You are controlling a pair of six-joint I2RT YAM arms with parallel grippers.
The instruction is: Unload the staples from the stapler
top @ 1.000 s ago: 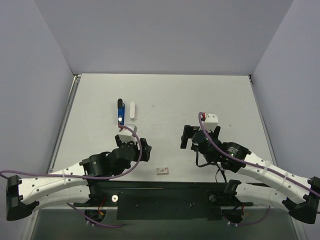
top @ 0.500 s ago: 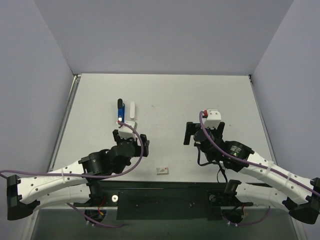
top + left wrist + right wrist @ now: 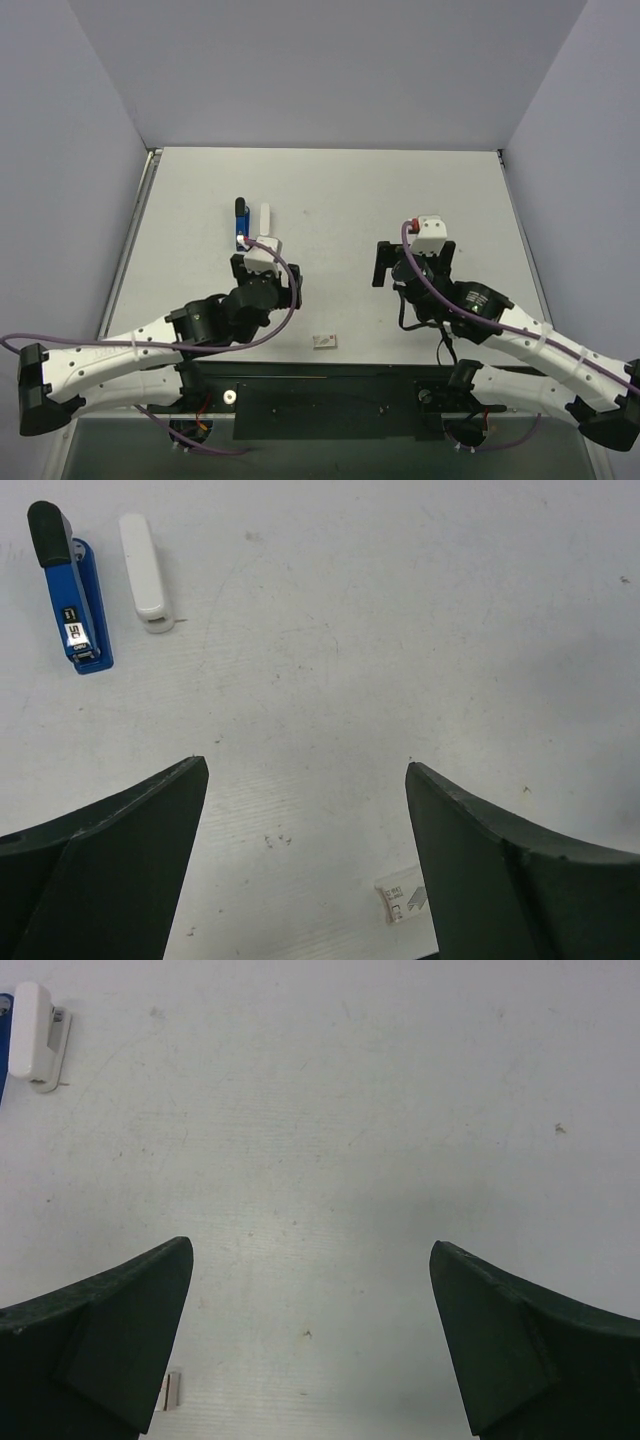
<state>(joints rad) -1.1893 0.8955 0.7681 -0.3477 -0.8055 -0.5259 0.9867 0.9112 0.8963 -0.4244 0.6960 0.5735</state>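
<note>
Left end effector [image 3: 305, 770] had advanced toward the stapler [image 3: 72, 605]; right end effector [image 3: 310, 1245] had shifted slightly rightward. Both stood wide open, holding nothing. Stapler lay flat toward the table's [image 3: 330, 190] far-left corner, white piece [image 3: 146, 572] just beside it, not touching.

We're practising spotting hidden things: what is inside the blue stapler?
Only its outside shows: the stapler lies on the table, black end and white label visible, a white bar beside it. Any staples inside are covered by its body.
</note>
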